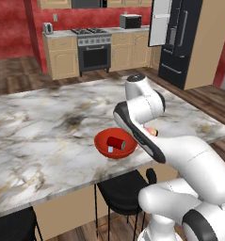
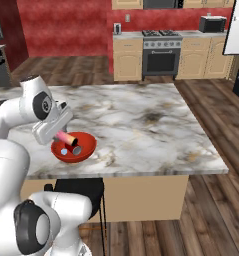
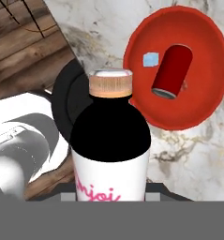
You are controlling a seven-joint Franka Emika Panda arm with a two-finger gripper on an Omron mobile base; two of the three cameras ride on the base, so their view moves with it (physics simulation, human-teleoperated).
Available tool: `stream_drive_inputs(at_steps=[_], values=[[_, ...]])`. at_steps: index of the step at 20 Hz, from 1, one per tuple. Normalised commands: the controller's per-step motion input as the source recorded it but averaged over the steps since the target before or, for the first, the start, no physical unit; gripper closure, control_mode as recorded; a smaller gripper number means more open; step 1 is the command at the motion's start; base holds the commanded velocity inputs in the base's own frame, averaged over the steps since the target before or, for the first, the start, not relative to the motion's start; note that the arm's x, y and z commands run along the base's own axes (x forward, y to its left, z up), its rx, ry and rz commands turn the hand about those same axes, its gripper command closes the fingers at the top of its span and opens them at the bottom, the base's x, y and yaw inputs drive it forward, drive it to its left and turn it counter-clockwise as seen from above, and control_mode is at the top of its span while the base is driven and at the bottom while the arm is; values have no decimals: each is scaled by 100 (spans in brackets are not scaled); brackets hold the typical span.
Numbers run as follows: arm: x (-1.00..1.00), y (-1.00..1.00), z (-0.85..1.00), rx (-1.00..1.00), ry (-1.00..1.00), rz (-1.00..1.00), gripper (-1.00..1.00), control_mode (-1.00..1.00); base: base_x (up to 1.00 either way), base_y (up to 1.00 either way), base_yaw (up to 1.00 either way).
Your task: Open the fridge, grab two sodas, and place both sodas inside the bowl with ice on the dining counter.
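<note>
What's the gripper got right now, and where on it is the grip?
The soda bottle, held around the middle of its body; the contact itself sits below the hand view's edge.

Red textured walls (image 2: 66,22) at far end of room. Dark wood plank floor (image 2: 211,200) throughout. Tan wood base cabinets (image 1: 62,56) along far wall w/ pale countertop; black oven w/ gas hob (image 1: 92,49) set betw. them. Black microwave (image 1: 130,21) on the countertop right of hob, small silver toaster (image 1: 48,28) at left end. Upper cabinets (image 2: 127,4) above, mostly cropped. White outlet (image 1: 55,17) on wall. Black stools (image 1: 121,190) at near side, seat tops showing. Light even, no windows seen.
</note>
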Motion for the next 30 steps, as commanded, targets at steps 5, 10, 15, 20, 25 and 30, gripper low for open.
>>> stream_drive_inputs(at_steps=[5, 10, 15, 20, 25, 30], values=[[38, 23, -13, 0, 2, 0, 100, -100, 0, 0, 0], [53, 29, -8, 0, 6, 0, 100, -100, 0, 0, 0], [50, 13, -18, 0, 8, 0, 100, -100, 0, 0, 0], [38, 0, -25, 0, 6, 1, 100, -100, 0, 0, 0], [35, 0, -28, 0, 6, 0, 100, -100, 0, 0, 0], [25, 3, -31, 0, 4, 0, 100, -100, 0, 0, 0]])
